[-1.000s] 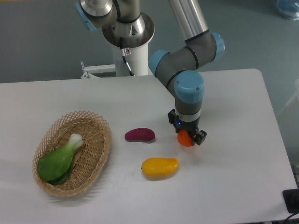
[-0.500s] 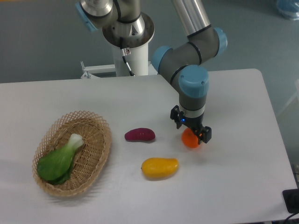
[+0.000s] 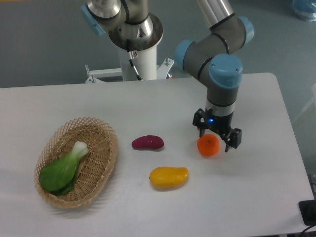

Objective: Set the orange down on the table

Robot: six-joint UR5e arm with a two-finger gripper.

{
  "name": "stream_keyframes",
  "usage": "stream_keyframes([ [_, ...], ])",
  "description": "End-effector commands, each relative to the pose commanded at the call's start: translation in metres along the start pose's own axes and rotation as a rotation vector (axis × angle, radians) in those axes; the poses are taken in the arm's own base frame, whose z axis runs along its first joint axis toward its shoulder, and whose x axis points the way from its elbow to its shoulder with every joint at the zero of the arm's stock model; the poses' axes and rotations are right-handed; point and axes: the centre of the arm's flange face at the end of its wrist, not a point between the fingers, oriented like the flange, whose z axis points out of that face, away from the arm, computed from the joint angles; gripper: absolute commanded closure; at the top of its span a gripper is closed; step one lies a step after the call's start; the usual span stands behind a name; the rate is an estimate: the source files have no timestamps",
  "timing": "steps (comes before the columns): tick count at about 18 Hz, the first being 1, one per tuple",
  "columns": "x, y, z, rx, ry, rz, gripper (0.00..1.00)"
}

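The orange (image 3: 208, 145), small, round and bright orange-red, rests on the white table (image 3: 256, 187) right of centre. My gripper (image 3: 217, 135) points down just above and slightly right of it. The jaws stand open, with one dark finger (image 3: 201, 126) at the orange's upper left and the other (image 3: 235, 139) to its right. Nearly all of the orange shows and the fingers do not press on it.
A purple sweet potato (image 3: 147, 142) lies left of the orange and a yellow mango-like fruit (image 3: 169, 177) lies at its lower left. A wicker basket (image 3: 94, 163) holding a green bok choy (image 3: 62, 170) stands at the left. The arm's base (image 3: 136, 44) is at the back.
The gripper has moved right and up a little. The orange, earlier mostly covered between the fingers, now sits exposed on the table, let go.
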Motion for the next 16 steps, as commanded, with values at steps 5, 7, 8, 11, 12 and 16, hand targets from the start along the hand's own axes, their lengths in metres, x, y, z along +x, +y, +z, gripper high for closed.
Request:
stream_keyframes([
  [5,-0.036,0.034,-0.006,0.002,0.015,0.046,0.00],
  [7,-0.055,0.034,-0.015,-0.008,0.058,0.062,0.00],
  [8,-0.062,0.032,-0.021,-0.015,0.094,0.089,0.00],
  [11,-0.069,0.034,-0.022,-0.069,0.119,0.139,0.00],
  [12,-0.069,0.034,-0.022,-0.072,0.114,0.142,0.00],
  [16,-0.064,0.031,-0.016,-0.077,0.118,0.151,0.00],
])
